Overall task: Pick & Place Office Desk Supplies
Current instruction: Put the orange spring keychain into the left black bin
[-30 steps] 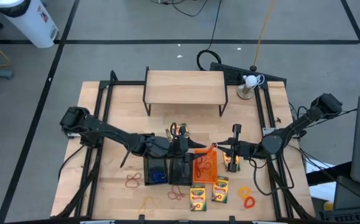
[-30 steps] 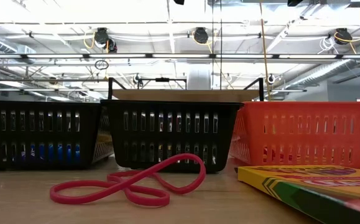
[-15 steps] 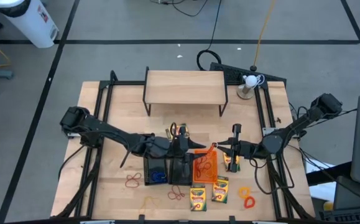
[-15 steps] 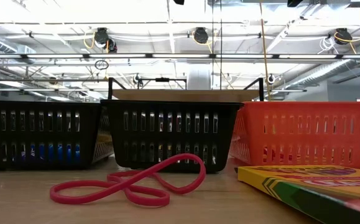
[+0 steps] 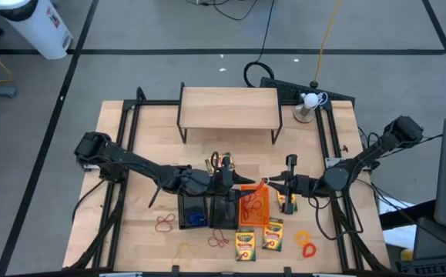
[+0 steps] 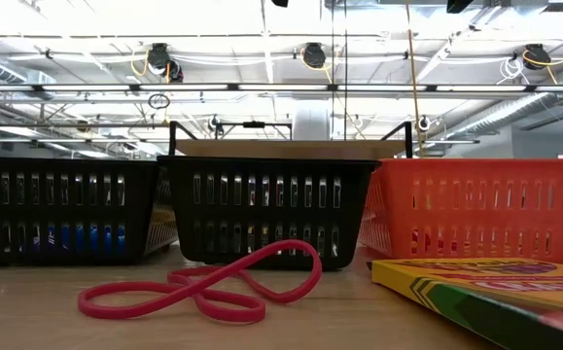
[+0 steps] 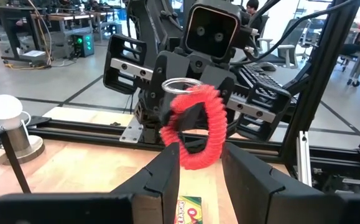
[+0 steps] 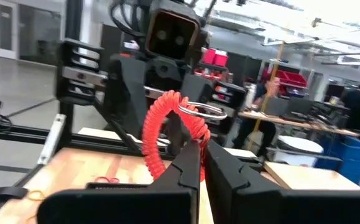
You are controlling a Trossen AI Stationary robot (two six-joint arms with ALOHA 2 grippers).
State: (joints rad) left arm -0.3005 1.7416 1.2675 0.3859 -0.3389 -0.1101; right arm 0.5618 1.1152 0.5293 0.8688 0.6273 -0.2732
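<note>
High view: we've both grippers meeting above the orange tray [image 5: 254,206]. Wrist views: left gripper [image 7: 199,163] is still partly open and right gripper [image 8: 201,157] pinches the red coil [image 7: 203,132]. We'd release it only once the left grips too, w/ care.

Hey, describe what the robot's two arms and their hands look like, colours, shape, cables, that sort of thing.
Both arms are dark, nearly black, slim and jointed. The left hand ends in two flat, dark, blocky fingers. The right hand has the same pair of dark, tapering fingers. Seen from the left wrist, the right arm's wrist carries a black boxy camera housing with round lenses, plus slotted black brackets. Black cables trail behind it.
</note>
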